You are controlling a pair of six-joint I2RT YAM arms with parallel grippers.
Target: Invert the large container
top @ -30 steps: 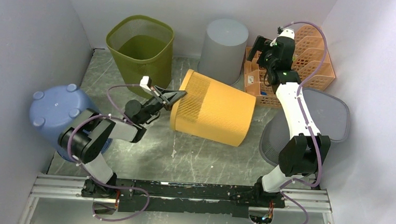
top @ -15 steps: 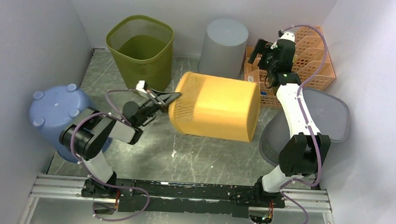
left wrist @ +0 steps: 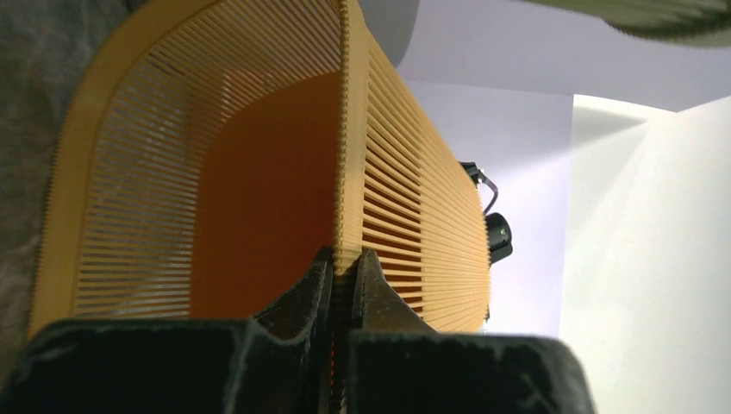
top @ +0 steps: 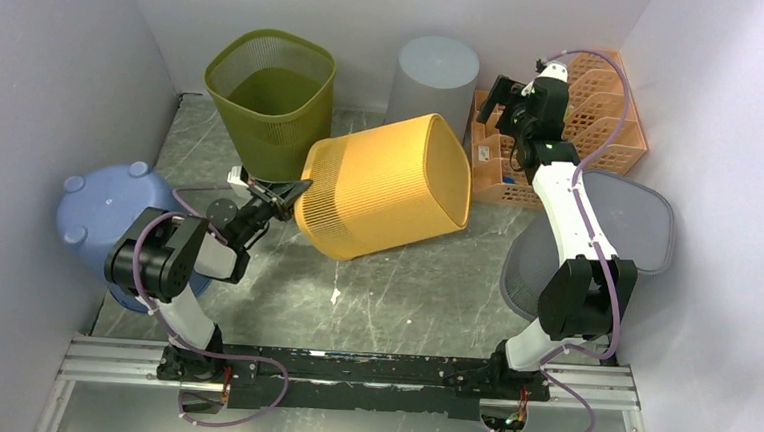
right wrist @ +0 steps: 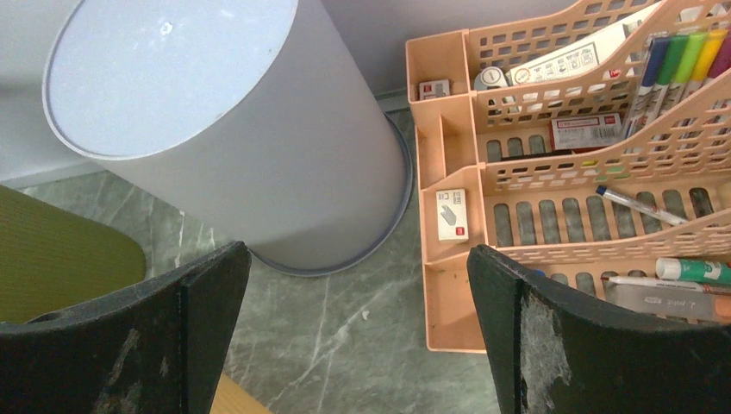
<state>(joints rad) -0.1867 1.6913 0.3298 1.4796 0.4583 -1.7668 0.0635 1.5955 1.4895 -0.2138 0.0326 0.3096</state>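
Blue tub (top: pixel 108 214) inverted at left edge. Left jaws pinched tight on the rim of the orange bin (top: pixel 385 186); we see it tilted mid-tabletop, mouth facing left. Green mesh bin (top: pixel 271 89) crowds it just behind, grey bin (top: pixel 431 79) at far edge. Right jaws spread wide, empty, above organizer (top: pixel 604 119), far-right corner.

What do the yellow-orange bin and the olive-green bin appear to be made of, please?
The yellow-orange bin looks like matte moulded plastic: thin, uniform slats with light passing between. The olive-green bin looks like fine mesh, possibly coated metal wire; this view cannot settle it.
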